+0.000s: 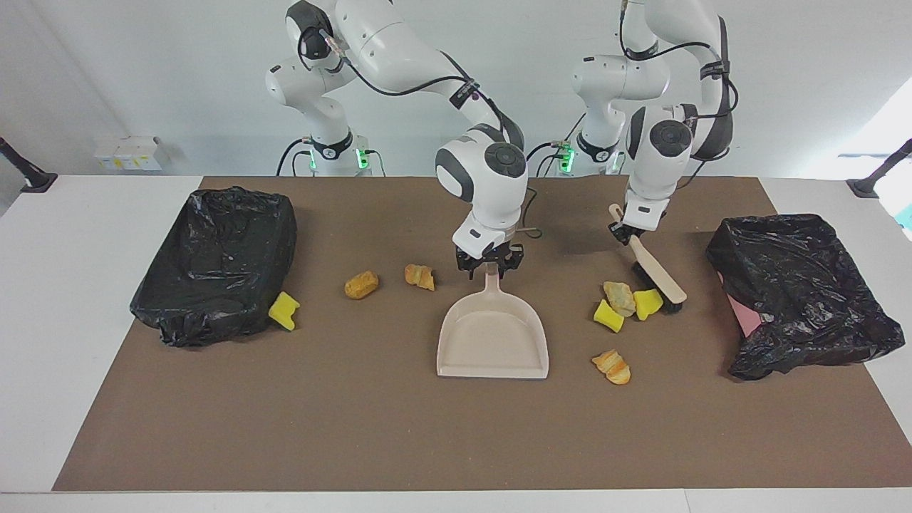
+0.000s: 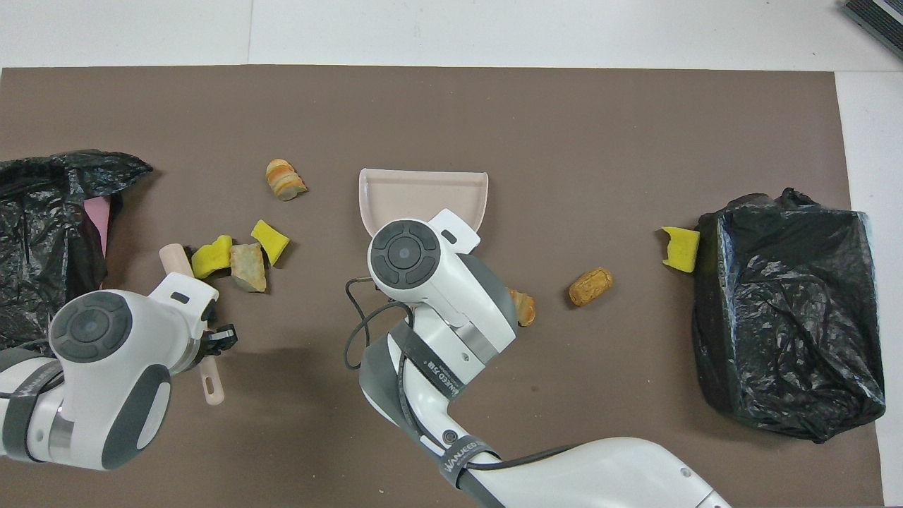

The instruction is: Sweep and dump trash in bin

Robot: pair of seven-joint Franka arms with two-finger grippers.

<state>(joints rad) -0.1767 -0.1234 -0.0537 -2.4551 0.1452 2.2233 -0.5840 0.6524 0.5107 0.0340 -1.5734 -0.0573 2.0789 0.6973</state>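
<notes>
A beige dustpan [image 1: 493, 335] [image 2: 423, 194] lies mid-mat, handle toward the robots. My right gripper [image 1: 490, 265] is down at the handle's end; the overhead view hides it under its wrist. My left gripper [image 1: 625, 231] [image 2: 211, 339] is shut on the brush [image 1: 659, 274] [image 2: 171, 255], whose bristles touch a yellow chunk [image 1: 647, 303] [image 2: 211, 256] pressed against a tan lump [image 1: 619, 298] [image 2: 248, 267] and another yellow wedge [image 1: 611, 317] [image 2: 270, 241]. More trash: a bread piece [image 1: 612, 366] [image 2: 284, 179], an orange lump [image 1: 361, 284] [image 2: 590, 286], a bread bit [image 1: 419, 276] [image 2: 523, 307].
A black-bagged bin [image 1: 214, 263] [image 2: 783, 317] sits at the right arm's end with a yellow wedge [image 1: 284, 311] [image 2: 681, 248] against it. Another black-bagged bin [image 1: 805, 292] [image 2: 42, 212], pink showing at its side, sits at the left arm's end beside the brush.
</notes>
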